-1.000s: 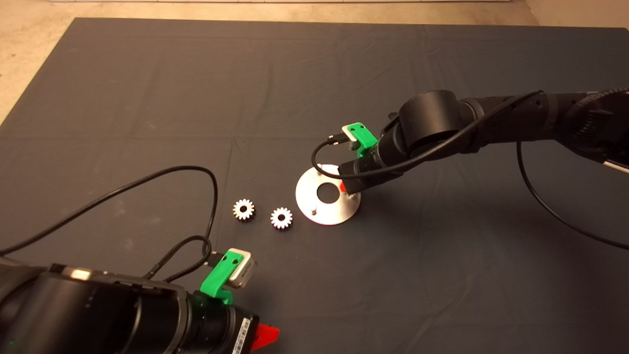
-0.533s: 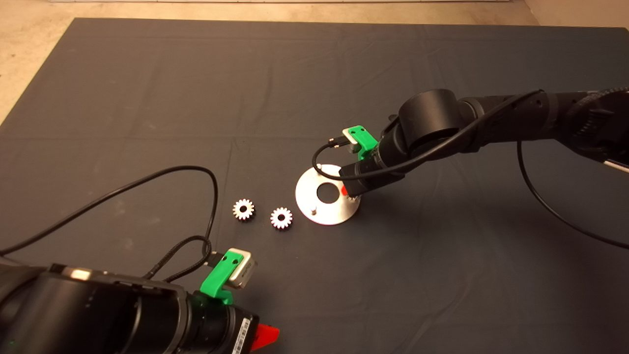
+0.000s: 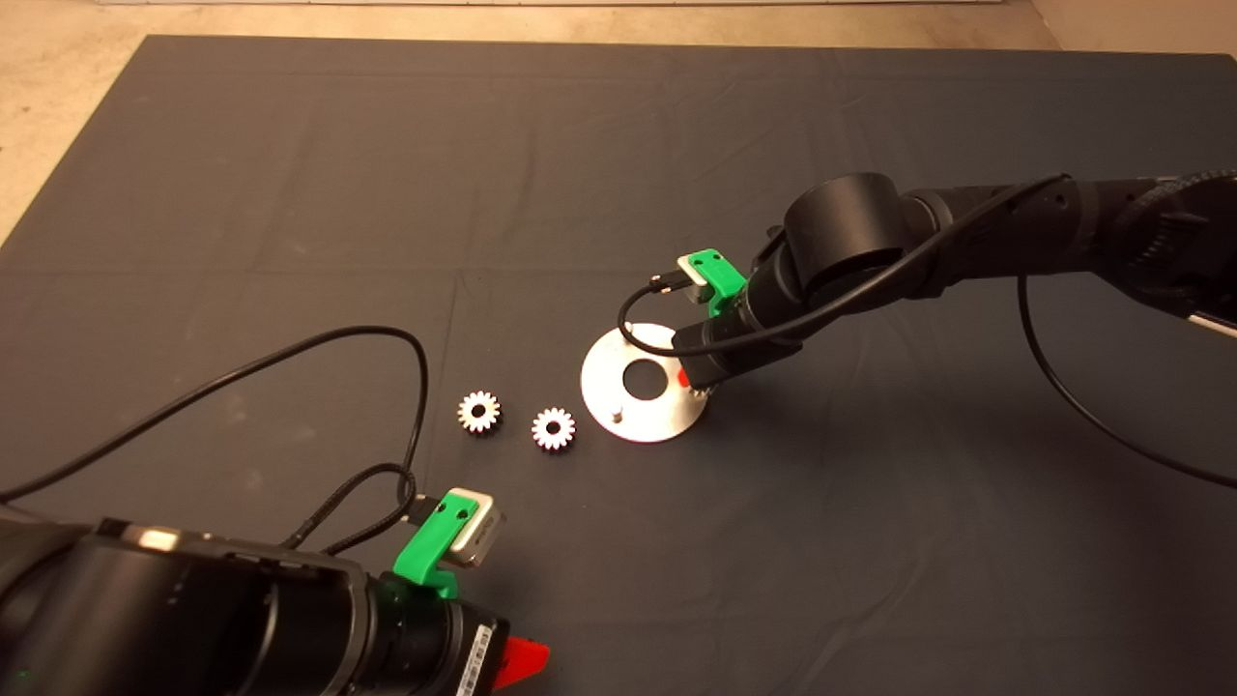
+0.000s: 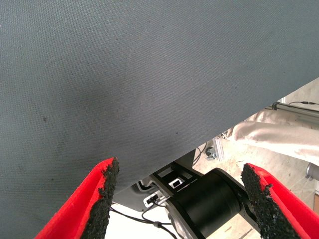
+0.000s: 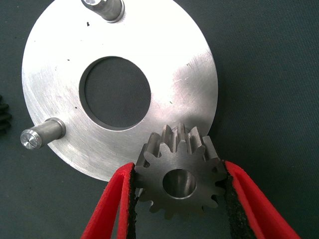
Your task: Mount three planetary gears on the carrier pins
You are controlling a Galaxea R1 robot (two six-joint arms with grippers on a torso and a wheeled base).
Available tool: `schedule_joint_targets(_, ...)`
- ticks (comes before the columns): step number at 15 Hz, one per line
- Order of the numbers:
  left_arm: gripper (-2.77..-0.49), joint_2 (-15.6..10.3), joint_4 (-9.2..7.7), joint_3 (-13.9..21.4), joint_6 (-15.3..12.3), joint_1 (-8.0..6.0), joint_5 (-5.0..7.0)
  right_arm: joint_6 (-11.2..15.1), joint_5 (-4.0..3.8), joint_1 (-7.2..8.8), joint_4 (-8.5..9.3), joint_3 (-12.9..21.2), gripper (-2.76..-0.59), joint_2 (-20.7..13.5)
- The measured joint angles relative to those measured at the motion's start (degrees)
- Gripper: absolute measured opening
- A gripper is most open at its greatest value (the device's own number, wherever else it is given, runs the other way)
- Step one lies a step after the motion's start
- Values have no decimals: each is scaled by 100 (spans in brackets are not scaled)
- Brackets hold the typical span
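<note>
The shiny silver disc (image 3: pixel 618 387) lies mid-mat. Two carrier pins (image 5: pixel 40 135) (image 5: pixel 103 9) stand bare on it; one of them shows in the head view as a pin (image 3: pixel 616 416). The third pin is hidden. My right gripper (image 3: pixel 688 380) (image 5: pixel 179 181) is shut on a planetary gear (image 5: pixel 177 180), held flat over the disc's (image 5: pixel 189 64) right rim. Whether the gear sits on a pin cannot be told. Two more gears (image 3: pixel 479 412) (image 3: pixel 554 428) lie on the mat left of the disc. My left gripper (image 4: pixel 182 199) is parked open at the lower left, holding nothing.
A black cable (image 3: pixel 319 348) loops over the mat left of the loose gears. The mat's near edge (image 4: pixel 239 117) shows in the left wrist view, with floor and robot parts beyond it.
My right gripper, with the gear in it, has crept slightly right and toward the mat's near side over the disc's rim. The left arm and the loose gears have not moved.
</note>
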Motion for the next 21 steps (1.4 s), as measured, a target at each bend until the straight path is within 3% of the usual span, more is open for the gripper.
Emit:
schedule_joint_targets(7,-151,-1,0,0,0,0,0,-194,10,5,17,-46,-241,2)
schedule_joint_targets(9,-151,-1,0,0,-2,0,0,-194,52,0,17,-99,-241,3)
schedule_joint_targets(17,-151,-15,-1,0,-13,0,0,-226,61,0,22,-124,-241,17)
schedule_joint_targets(21,-151,-15,0,0,-15,0,0,-312,0,-37,23,-208,-241,96)
